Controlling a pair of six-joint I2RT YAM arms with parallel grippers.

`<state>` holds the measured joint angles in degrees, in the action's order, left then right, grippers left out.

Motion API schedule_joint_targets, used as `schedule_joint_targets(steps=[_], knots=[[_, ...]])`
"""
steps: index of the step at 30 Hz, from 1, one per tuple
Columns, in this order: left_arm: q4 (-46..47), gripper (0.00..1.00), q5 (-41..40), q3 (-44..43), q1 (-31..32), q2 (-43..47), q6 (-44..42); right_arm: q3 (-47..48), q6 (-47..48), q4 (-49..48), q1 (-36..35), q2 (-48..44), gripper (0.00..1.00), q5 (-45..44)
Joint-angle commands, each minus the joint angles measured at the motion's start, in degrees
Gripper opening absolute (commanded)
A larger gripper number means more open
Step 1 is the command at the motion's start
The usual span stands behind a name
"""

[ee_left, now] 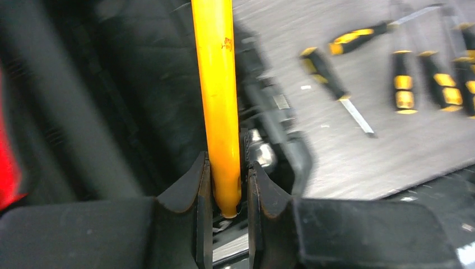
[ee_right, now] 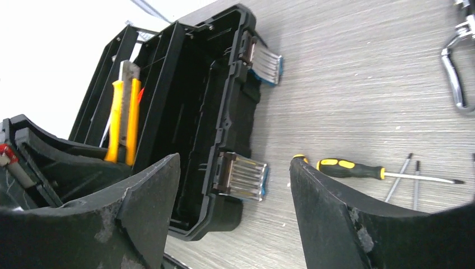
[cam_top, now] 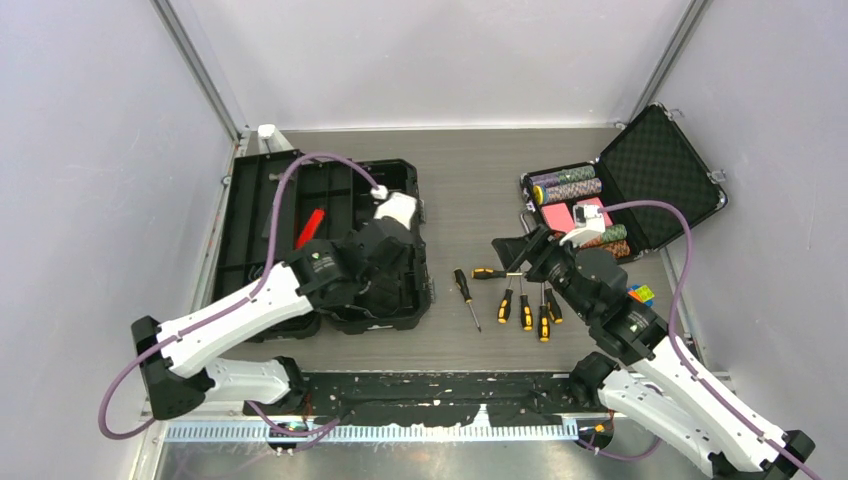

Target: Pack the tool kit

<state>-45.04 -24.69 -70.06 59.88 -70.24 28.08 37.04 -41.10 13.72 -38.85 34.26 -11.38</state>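
Note:
The black toolbox (cam_top: pixel 250 215) lies open at the left, blue latches (ee_right: pixel 243 178) on its right wall (ee_right: pixel 227 106), and a red tool (cam_top: pixel 310 228) lies inside. Above the box, my left gripper (cam_top: pixel 390 265) (ee_left: pixel 227 168) is shut on a yellow-handled tool (ee_left: pixel 219 101); the right wrist view shows two yellow handles (ee_right: pixel 123 117) and a metal head. Several yellow-and-black screwdrivers (cam_top: pixel 525 310) lie on the table in the middle, one (cam_top: pixel 466 297) apart to the left. My right gripper (cam_top: pixel 515 250) (ee_right: pixel 234 162) hangs open and empty just above them.
A smaller foam-lined case (cam_top: pixel 655 165) with poker chips (cam_top: pixel 570 185) stands open at the back right. A coloured cube (cam_top: pixel 641 294) sits beside my right arm. The case has a metal handle. Grey walls close in on both sides.

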Motion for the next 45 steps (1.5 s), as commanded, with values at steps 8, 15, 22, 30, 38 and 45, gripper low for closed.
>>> schedule_joint_targets(steps=[8, 15, 22, 30, 38, 45], knots=[[-21.0, 0.0, -11.0, 2.53, -15.43, 9.03, 1.35, 2.74, 6.06, 4.08, 0.18, -3.47, 0.78, -8.79], [-25.51, 0.0, -5.68, 3.08, -23.25, 9.23, -1.71, 2.51, 6.21, 4.12, 0.18, -3.54, 0.78, -8.97], [-24.71, 0.0, 2.9, 3.58, -28.71, 8.21, -6.54, 1.8, 6.29, 4.08, 0.18, -4.11, 0.78, -9.24], [-25.77, 0.0, 8.12, 2.19, -31.65, 4.21, -9.68, 0.71, 6.16, 4.11, 0.2, -5.02, 0.78, -9.44], [-27.07, 0.0, 8.16, -0.2, -33.97, -0.24, -9.7, 0.25, 6.44, 4.12, 0.18, -5.35, 0.78, -9.93], [-28.63, 0.02, 5.24, -1.48, -35.36, -4.54, -8.48, -0.48, 6.79, 4.12, 0.21, -6.64, 0.78, -10.86]])
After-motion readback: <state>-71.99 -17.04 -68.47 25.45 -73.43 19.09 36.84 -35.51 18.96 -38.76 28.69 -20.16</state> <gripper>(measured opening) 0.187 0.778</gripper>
